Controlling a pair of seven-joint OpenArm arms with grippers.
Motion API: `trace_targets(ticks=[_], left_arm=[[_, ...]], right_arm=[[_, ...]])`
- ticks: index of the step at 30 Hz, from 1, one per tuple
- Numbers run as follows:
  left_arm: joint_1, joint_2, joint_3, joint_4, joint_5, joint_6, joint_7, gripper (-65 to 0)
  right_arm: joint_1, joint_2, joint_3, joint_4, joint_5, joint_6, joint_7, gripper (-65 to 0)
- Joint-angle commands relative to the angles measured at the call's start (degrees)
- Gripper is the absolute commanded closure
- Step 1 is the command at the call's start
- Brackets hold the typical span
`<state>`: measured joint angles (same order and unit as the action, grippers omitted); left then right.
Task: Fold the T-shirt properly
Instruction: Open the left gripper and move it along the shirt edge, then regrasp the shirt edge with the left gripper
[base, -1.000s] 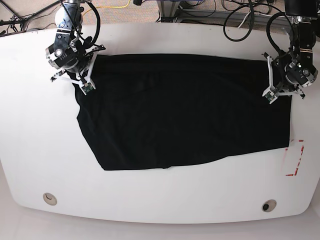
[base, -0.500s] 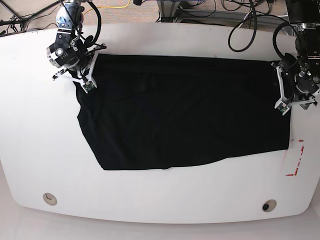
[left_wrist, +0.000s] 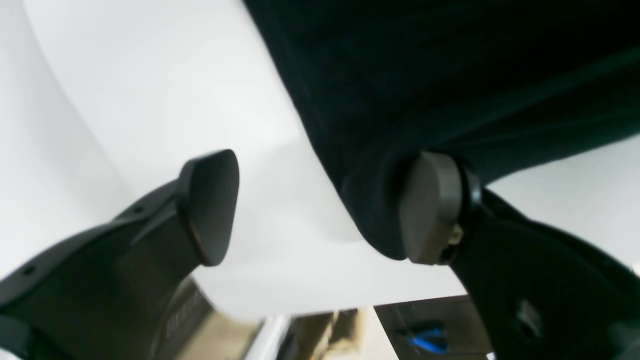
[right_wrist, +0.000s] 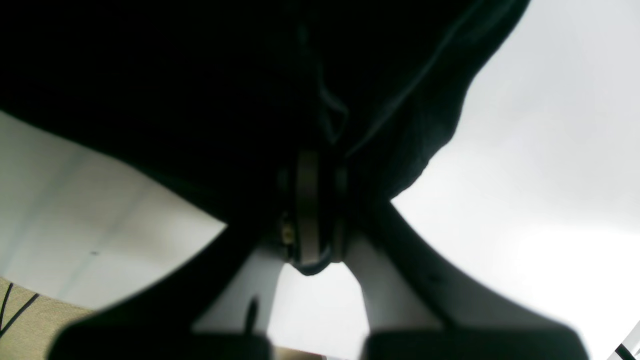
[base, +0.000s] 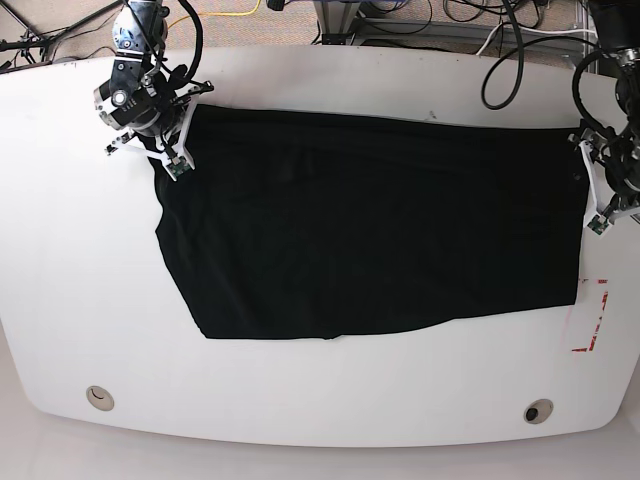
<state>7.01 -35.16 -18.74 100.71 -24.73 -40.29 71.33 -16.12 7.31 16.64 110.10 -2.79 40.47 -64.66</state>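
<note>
Along the near edge of the smooth white table (base: 300, 400), two small round metal-ringed holes (base: 99, 398) sit near the rounded front corners, and a red-and-white rectangular marking (base: 590, 318) lies by the edge on the left arm's side. The T-shirt (base: 370, 225) covers the middle of the table as a broad, matte black sheet of soft cloth, folded into a rough rectangle: its far hem runs almost straight, its near hem curves gently, and the side toward the right arm slants inward to a blunt near corner. No print shows on the upturned face; only faint creases break the dark surface. At the far corner on the right arm's side, the right gripper (base: 172, 160) has its fingers pressed together on the shirt's corner; in the right wrist view the dark pads (right_wrist: 307, 200) meet with bunched black fabric (right_wrist: 225, 90) gathered around and above them, a thin seam ridge catching light. At the opposite end, by the shirt's far corner, the left gripper (base: 598, 205) stands with its fingers spread wide. In the left wrist view one dark rounded pad (left_wrist: 210, 205) hovers over bare white table, while the grey pad (left_wrist: 430, 207) touches the limp, fuzzy rounded corner of cloth (left_wrist: 450, 75), nothing pinched between them. Beyond the far edge, black cables (base: 470, 20) loop over the floor.
</note>
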Motion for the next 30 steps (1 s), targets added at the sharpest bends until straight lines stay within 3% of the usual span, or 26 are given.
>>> trace_targets(ticks=[1,6,19,24,30], left_arm=[[1.21,-3.57,0.15,1.49,-7.75,0.29,0.19,-45.8],[3.06,-7.79,0.06,3.16,-17.69,0.29,0.19,-45.8],[2.62,-14.38,-2.75,2.90,-26.39,0.29,0.10,-45.8],[2.97,-13.77,-3.02,1.76,-26.48,0.29,0.10,-45.8],[6.05,-7.88,-6.00,-3.87,-20.50,0.29,-0.08,-45.8]], right_arm=[[0.25,0.73,0.45,1.32,-1.39,-0.47,-0.35,-0.3],[0.25,-0.06,0.54,1.32,-1.83,-0.47,-0.35,-0.3],[0.16,-0.50,0.54,1.32,-1.30,-0.47,-0.26,-0.2],[0.69,-2.26,0.54,1.32,-1.83,-0.47,-0.26,-0.3],[0.69,-2.78,0.45,1.32,-1.83,-0.47,-0.26,-0.5]])
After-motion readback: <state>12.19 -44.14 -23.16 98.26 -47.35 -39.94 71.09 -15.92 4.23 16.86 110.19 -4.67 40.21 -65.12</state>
